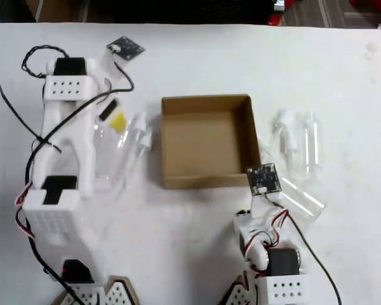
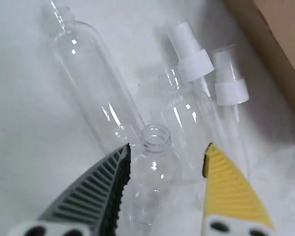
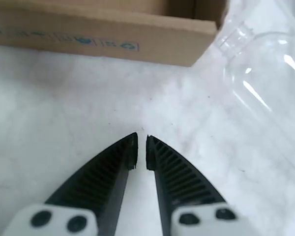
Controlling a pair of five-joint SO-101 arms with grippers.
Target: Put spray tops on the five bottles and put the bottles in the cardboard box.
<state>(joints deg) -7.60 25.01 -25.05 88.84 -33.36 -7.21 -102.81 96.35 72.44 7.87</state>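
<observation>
My left gripper [image 2: 167, 147] is open, its grey finger and yellow finger standing on either side of the open neck of a clear uncapped bottle [image 2: 154, 162]. A second uncapped bottle [image 2: 91, 86] lies beside it. Two white spray tops [image 2: 189, 51] [image 2: 229, 78] lie loose beside a further clear bottle next to the cardboard box [image 2: 280, 44]. In the high view this cluster of bottles [image 1: 128, 149] lies left of the open box [image 1: 206, 175], with the left gripper [image 1: 116, 119] over it. My right gripper [image 3: 141, 138] is shut on nothing above the bare table, near the box wall [image 3: 103, 34] and a clear bottle [image 3: 265, 73].
Right of the box stand or lie a spray top [image 1: 284, 130], an upright-looking clear bottle [image 1: 312, 143] and another bottle on its side [image 1: 300, 194]. The right arm's base [image 1: 270, 257] is at the front edge. Cables trail around the left arm [image 1: 63, 146].
</observation>
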